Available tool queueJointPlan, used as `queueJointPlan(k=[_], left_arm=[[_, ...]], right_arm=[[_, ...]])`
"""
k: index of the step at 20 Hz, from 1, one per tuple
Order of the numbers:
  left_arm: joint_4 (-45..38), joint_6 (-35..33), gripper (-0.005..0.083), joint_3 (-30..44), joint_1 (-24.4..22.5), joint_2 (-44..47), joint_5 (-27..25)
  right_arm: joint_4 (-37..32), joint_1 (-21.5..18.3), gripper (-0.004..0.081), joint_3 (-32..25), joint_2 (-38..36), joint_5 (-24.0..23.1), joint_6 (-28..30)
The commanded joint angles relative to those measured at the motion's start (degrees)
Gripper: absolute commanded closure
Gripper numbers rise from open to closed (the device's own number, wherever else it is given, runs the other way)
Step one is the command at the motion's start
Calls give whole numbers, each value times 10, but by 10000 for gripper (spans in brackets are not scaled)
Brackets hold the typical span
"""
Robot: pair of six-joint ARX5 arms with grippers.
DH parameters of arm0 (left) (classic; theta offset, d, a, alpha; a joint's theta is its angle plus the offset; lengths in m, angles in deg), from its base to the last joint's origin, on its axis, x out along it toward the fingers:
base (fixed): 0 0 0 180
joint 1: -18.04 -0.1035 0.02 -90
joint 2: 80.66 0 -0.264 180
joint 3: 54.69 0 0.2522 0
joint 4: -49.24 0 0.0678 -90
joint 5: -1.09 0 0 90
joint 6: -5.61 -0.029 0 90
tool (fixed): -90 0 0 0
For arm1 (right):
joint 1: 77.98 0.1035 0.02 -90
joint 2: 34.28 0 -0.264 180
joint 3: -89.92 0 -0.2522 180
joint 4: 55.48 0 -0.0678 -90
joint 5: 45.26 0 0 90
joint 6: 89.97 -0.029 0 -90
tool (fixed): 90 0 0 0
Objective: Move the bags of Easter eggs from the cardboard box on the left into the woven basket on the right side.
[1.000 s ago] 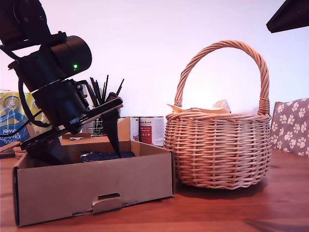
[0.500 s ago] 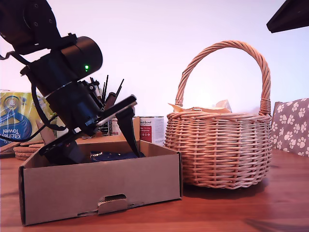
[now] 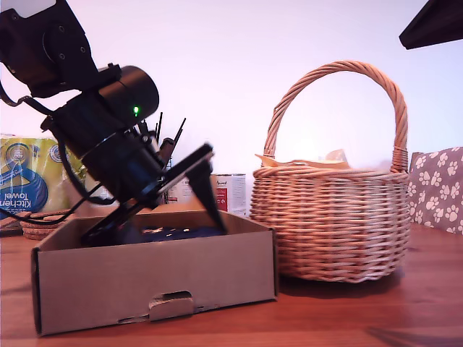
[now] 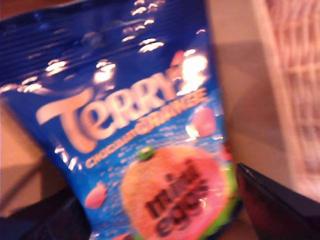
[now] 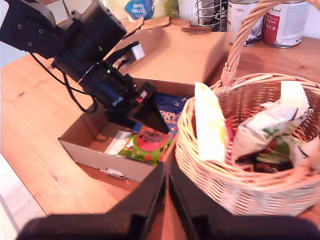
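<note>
Several bags (image 5: 260,132) already in basket (image 3: 333,224); blue bag (image 4: 135,130) left in box (image 3: 155,278), my first gripper (image 3: 163,210) spread around it, ungripped; my second gripper (image 5: 167,200) closed, empty.

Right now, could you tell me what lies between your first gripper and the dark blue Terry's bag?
Nothing: in the first wrist view the Terry's bag lies bare ahead of my first gripper, open around it inside the cardboard box.

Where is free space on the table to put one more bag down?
The bare wood in front of the cardboard box and woven basket is free. Behind them it is crowded with tins. Inside the box, my first gripper and the blue bag take the room.
</note>
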Motion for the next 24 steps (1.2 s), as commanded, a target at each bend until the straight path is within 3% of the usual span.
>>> queueJointPlan(k=[1, 3, 4, 5, 7, 9, 10, 19, 24], left_arm=[[-9, 3, 29, -7, 4, -7, 12], [-12, 1, 49, -8, 4, -7, 12], [-12, 0, 111, -8, 4, -7, 9], [-12, 1, 224, -8, 5, -7, -1], [-13, 0, 555, -8, 12, -7, -25], [-19, -18, 765, -8, 14, -7, -28], [-26, -25, 797, -8, 14, -7, -28], [-36, -36, 795, -33, -15, 20, 42], [24, -86, 795, -34, -32, 97, 42]], right_arm=[[-4, 3, 783, 9, -1, 3, -1], [-4, 3, 783, 9, -1, 3, -1], [-4, 3, 783, 9, -1, 3, -1], [-4, 3, 783, 9, -1, 3, -1], [-4, 3, 783, 9, -1, 2, 0], [-4, 3, 783, 9, -1, 2, 0], [-4, 3, 783, 9, -1, 1, 0], [-4, 3, 783, 9, -1, -2, 0], [-2, 3, 783, 9, -1, -3, 0]])
